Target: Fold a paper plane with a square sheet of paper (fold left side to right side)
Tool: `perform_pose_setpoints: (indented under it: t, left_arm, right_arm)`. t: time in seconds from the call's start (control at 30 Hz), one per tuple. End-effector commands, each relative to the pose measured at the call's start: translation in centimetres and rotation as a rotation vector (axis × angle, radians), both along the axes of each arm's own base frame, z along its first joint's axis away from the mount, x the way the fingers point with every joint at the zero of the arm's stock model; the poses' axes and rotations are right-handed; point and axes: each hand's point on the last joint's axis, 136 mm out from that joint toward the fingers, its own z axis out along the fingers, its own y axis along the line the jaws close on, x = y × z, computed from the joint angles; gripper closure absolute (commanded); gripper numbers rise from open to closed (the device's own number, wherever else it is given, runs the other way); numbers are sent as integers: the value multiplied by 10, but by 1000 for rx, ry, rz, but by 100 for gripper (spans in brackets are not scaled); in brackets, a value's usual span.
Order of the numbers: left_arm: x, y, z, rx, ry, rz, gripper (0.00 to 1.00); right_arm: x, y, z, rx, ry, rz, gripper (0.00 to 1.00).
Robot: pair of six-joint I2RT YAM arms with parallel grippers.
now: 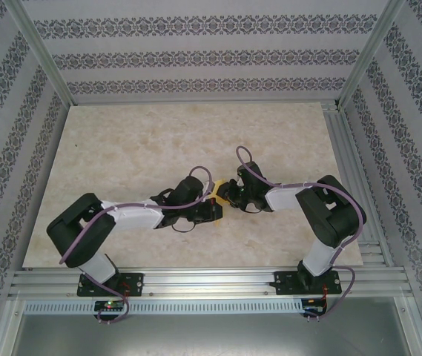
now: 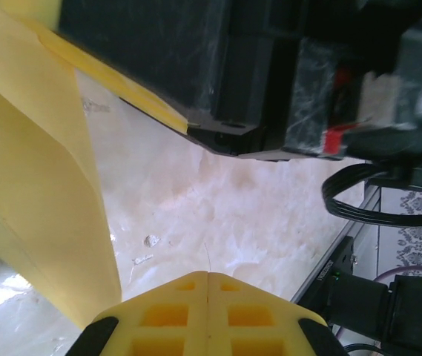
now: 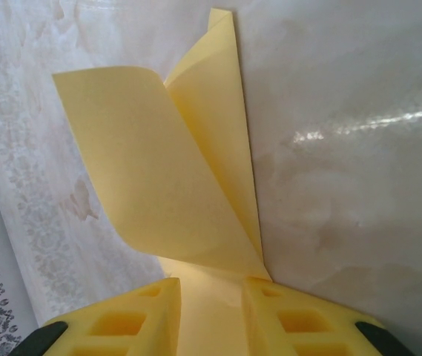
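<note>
The yellow sheet of paper [image 3: 159, 170] lies on the table, folded to a narrow shape with a sharp far tip. One broad flap curls up off it on the left. My right gripper [image 3: 211, 297] stands over its near end, the yellow fingers apart, with flat paper showing in the gap between them. In the left wrist view the paper [image 2: 40, 208] rises at the left, and the right gripper's black body [image 2: 218, 67] hangs beside it. My left gripper [image 2: 208, 278] is shut and holds nothing, just right of the paper. From above, both grippers meet at the paper [image 1: 216, 191] mid-table.
The pale marbled table top [image 1: 159, 141] has patterned walls on three sides. An aluminium rail [image 1: 211, 282] with both arm bases runs along the near edge. Purple cables loop over each arm.
</note>
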Motion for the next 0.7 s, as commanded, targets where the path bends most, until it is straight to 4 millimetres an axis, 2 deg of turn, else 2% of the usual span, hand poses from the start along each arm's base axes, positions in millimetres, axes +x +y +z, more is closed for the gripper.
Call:
perform_pose_setpoints:
  t: [0.0,0.37,0.67]
  left_arm:
    - [5,-13,8,-30,-19,-1,100]
    - [3,-3,-22,62,2,2,100]
    - [0,0,-30,73,16,3,100]
  right_arm:
    - [-6,-2,-12,-56,17,18,71]
    - [-7,-2,-11,-54,15,23,70]
    - [-7,-1,-12,-53,17,30,70]
